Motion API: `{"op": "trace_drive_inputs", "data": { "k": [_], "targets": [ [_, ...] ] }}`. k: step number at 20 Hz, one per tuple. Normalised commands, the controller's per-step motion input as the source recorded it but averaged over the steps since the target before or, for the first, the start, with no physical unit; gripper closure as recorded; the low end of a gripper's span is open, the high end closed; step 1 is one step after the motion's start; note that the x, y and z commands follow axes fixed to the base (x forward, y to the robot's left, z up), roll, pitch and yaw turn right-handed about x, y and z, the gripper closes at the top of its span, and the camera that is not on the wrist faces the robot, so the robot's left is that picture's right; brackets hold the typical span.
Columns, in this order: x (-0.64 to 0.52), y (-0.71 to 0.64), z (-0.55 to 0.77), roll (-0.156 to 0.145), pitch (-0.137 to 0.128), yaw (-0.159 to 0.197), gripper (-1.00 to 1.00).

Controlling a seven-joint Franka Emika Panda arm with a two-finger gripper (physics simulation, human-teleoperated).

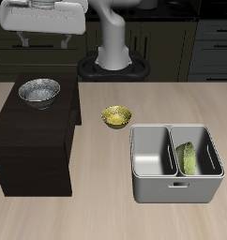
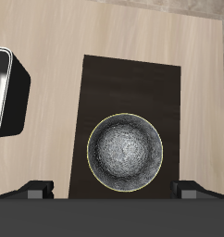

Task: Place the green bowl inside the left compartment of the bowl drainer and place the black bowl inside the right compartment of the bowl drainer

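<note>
Wooden surface (image 1: 106,211) held grey metal bowl drainer (image 1: 176,190); olive-green bowl (image 1: 189,157) already inside one compartment. Silvery-speckled black bowl (image 2: 127,152) waited on dark cabinet (image 1: 36,141). End effector (image 2: 112,191) empty, apparently open.

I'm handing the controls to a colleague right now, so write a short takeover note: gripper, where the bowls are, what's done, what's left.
Gripper: holds nothing; open or shut cannot be told. It hovers over the black bowl.
Black bowl: upright on top of the dark wooden cabinet.
Green bowl: on edge in one well of the bowl drainer.
Done: green bowl placed.
Left: black bowl into the other, empty well.
</note>
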Motion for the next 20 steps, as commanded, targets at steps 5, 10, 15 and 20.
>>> {"op": "trace_drive_inputs", "data": {
  "k": [5,10,15,20],
  "targets": [
    [0.15,0.29,-0.22,0.032,0.02,0.007,-1.0],
    [0.11,0.14,-0.22,0.033,0.032,-0.026,-1.0],
    [-0.03,-0.07,-0.11,-0.012,0.013,-0.015,-1.0],
    [-0.01,-0.16,-0.31,-0.007,0.035,-0.016,-1.0]
  ]
}}
